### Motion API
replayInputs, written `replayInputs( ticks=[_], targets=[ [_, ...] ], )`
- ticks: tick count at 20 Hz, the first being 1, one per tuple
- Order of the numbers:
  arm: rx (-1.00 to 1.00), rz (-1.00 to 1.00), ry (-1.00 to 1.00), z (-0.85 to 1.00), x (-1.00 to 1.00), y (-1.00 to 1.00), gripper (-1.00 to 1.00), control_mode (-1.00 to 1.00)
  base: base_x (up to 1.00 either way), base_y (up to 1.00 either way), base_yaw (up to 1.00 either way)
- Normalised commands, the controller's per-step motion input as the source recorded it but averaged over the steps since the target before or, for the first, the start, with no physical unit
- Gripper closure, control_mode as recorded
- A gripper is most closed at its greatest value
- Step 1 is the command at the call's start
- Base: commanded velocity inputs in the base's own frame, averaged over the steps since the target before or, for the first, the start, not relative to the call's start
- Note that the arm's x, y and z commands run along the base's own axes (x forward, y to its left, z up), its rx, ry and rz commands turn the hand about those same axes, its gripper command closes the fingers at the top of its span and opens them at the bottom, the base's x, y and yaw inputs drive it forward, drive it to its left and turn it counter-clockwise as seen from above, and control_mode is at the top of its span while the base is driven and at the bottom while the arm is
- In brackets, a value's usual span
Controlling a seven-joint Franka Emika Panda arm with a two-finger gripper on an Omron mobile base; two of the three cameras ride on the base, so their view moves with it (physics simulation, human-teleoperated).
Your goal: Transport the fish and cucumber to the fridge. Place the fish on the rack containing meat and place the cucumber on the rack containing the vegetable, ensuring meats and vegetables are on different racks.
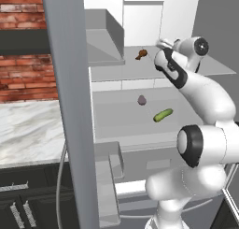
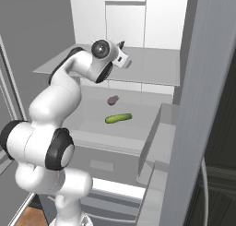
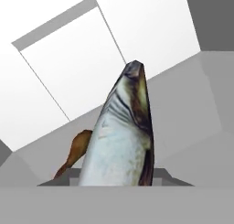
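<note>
The open fridge [image 1: 140, 17] shows a white interior with two grey shelves. On the lower one the cucumber [image 1: 163, 115] lies just beside the purplish vegetable [image 1: 142, 100]. Above, the gripper [image 1: 161, 45] reaches over the upper rack [image 1: 205, 64], fingers clamped on the fish [image 3: 124, 136] (pale belly up close), meat [image 1: 142, 53] beyond.

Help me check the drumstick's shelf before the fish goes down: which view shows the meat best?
The left base view: the meat lies whole on the rack containing meat, above the vegetable and cucumber. In the hand view the fish covers part of it. In the right base view the arm blocks it.
</note>
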Motion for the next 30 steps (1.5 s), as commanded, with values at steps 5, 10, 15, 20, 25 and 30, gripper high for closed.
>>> replayInputs(
  ticks=[5,10,15,20,25,30],
  targets=[
    [0.00,-0.05,0.00,-0.48,0.57,0.00,1.00,-1.00,0.00,0.00,0.00],
    [-0.01,-0.03,0.09,-0.75,0.22,0.00,1.00,-1.00,0.00,0.00,0.00],
    [-0.02,-0.03,0.00,-0.49,0.22,0.00,-1.00,-1.00,0.00,0.00,0.00],
    [0.00,-0.05,0.00,-0.10,0.12,0.00,-1.00,-1.00,0.00,0.00,0.00],
    [0.00,-0.03,0.00,0.00,0.00,0.00,-1.00,-1.00,0.00,0.00,0.00],
    [0.00,0.00,-0.03,0.01,-0.26,0.00,-1.00,-1.00,0.00,0.00,0.00]
  ],
)
